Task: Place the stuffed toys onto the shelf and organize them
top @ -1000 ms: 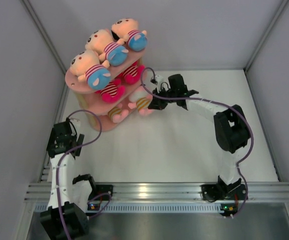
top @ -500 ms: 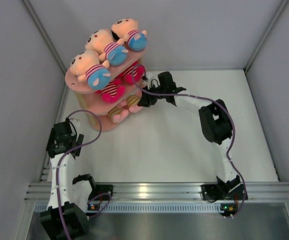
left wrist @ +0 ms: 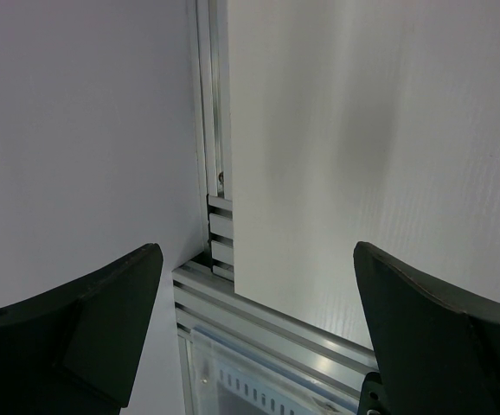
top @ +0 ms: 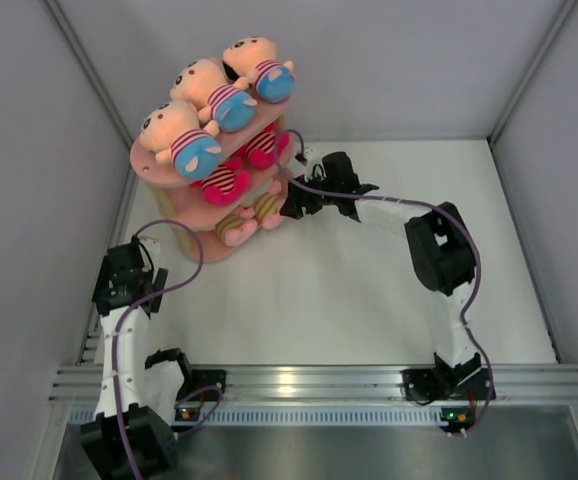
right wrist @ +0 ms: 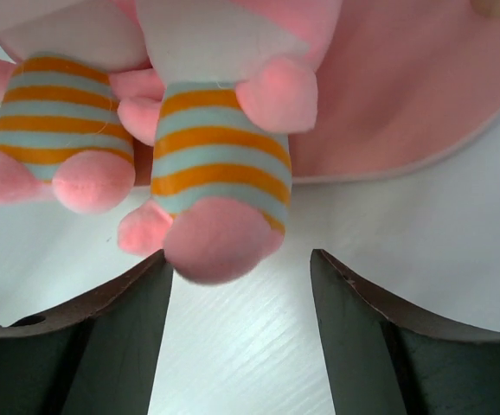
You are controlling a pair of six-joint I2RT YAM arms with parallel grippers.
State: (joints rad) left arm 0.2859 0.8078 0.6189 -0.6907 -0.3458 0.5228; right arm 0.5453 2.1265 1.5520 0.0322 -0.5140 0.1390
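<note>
Seven plush toys appear placed on the pink three-tier oval-board shelf (top: 141, 160): three peach-headed dolls (top: 209, 95) on top, two magenta-bodied dolls (top: 226, 182) on the middle board, two pink yellow-striped dolls (top: 267, 207) at the bottom. Right gripper (top: 291, 200): jaws parted beside a pink leg, not pinching it. Left gripper (top: 129, 272): wide, empty. Likely left: retraction.

Readable text: none in any view.
Stuffed toys (top: 212, 97): striped shirts only, no lettering.
Shelf (top: 145, 160): plain pink boards, no label.
Arm bases (top: 456, 383): tiny lit indicators, nothing legible.
</note>
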